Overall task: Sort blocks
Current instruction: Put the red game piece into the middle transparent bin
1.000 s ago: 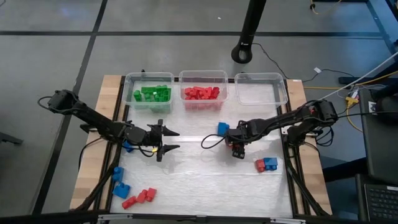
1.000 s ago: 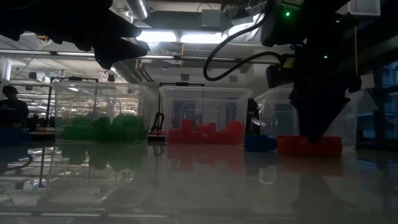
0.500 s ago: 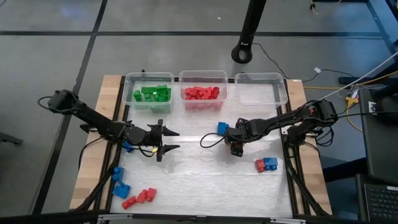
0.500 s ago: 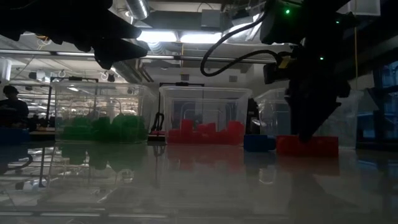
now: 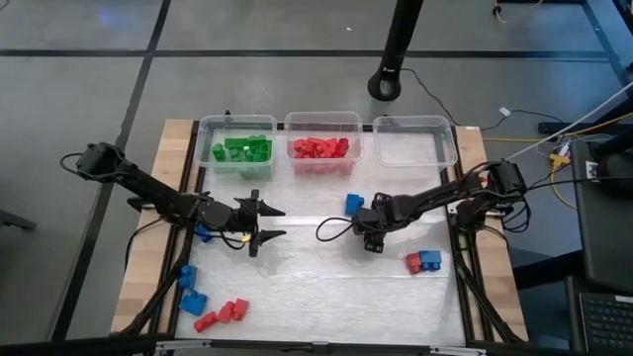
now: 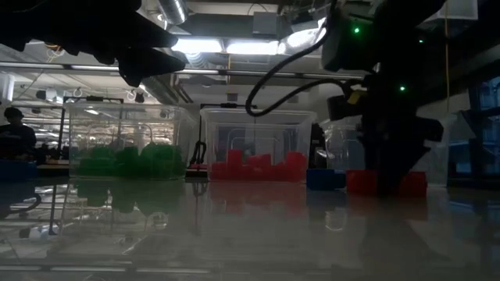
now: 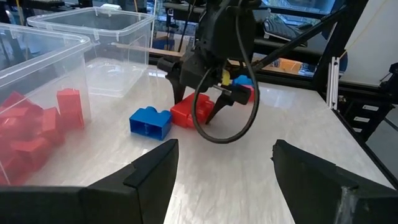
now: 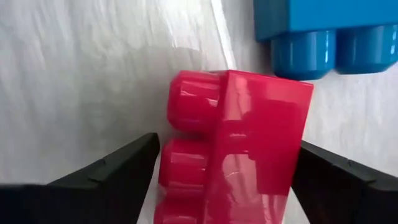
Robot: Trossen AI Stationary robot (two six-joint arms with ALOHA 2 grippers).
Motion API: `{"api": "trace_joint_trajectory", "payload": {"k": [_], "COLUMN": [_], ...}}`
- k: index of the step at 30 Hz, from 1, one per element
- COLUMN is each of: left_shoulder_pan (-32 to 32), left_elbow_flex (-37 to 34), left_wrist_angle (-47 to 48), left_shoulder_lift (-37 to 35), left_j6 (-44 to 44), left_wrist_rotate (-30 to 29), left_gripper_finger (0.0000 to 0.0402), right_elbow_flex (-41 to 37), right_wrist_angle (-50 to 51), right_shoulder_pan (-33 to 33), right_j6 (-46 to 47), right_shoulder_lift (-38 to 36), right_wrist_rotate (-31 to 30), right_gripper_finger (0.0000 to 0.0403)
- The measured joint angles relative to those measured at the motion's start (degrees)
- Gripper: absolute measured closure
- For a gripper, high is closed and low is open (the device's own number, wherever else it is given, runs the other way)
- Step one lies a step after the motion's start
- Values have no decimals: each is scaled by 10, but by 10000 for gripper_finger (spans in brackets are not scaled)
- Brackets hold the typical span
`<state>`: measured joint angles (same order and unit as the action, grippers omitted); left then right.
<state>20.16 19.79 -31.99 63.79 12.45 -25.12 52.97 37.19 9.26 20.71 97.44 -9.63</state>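
My right gripper [image 5: 373,238] points down at mid-table, open, with its fingers on either side of a red block [image 8: 249,124] that lies on the table. The same block shows in the left wrist view [image 7: 182,116], with a blue block [image 7: 149,122] lying next to it. My left gripper [image 5: 269,223] waits open above the table, left of centre, with nothing in it. Loose red and blue blocks lie at the right [image 5: 422,261] and at the near left [image 5: 210,307]. My right gripper comes from above, pointing down, with one finger [image 8: 112,174] at the studded side of the red block and the other [image 8: 342,180] at its flat side. The block lies on the table. Whether the fingers touch it, I cannot tell.
Three clear bins stand along the far edge: one with green blocks [image 5: 237,148], one with red blocks [image 5: 321,148], one bare [image 5: 415,143]. Another blue block [image 5: 203,233] lies under the left arm. Bare table lies between the two grippers and toward the near edge.
My right gripper has shifted slightly toward the table's left and come down, so that its fingers now straddle the red block. The block has stayed where it was.
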Motion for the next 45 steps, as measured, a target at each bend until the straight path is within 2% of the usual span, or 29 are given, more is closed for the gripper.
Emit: {"api": "trace_joint_trajectory", "payload": {"k": [6,12,20,27,32,41,45], "left_shoulder_pan": [0,0,0,0,0,0,0], "left_elbow_flex": [0,0,0,0,0,0,0], "left_wrist_angle": [0,-2,-2,-2,-3,-3,-4], "left_shoulder_lift": [0,0,0,0,0,0,0], "left_j6": [0,0,-3,-4,2,6,6], "left_wrist_rotate": [0,0,0,0,0,0,0], "left_gripper_finger": [156,156,156,156,156,156,156], "right_elbow_flex": [-1,30,166,293,335,335,336], "right_wrist_angle": [-1,50,139,166,109,-11,-32], "right_shoulder_pan": [1,1,-2,-49,-109,-224,-252], "right_j6": [-18,-65,-151,-275,-364,-457,-456], "right_shoulder_lift": [-4,-7,-18,-19,-20,-3,10], "right_wrist_rotate": [1,0,-4,-86,-134,-93,-93], "right_gripper_finger": [129,129,118,128,119,122,100]}}
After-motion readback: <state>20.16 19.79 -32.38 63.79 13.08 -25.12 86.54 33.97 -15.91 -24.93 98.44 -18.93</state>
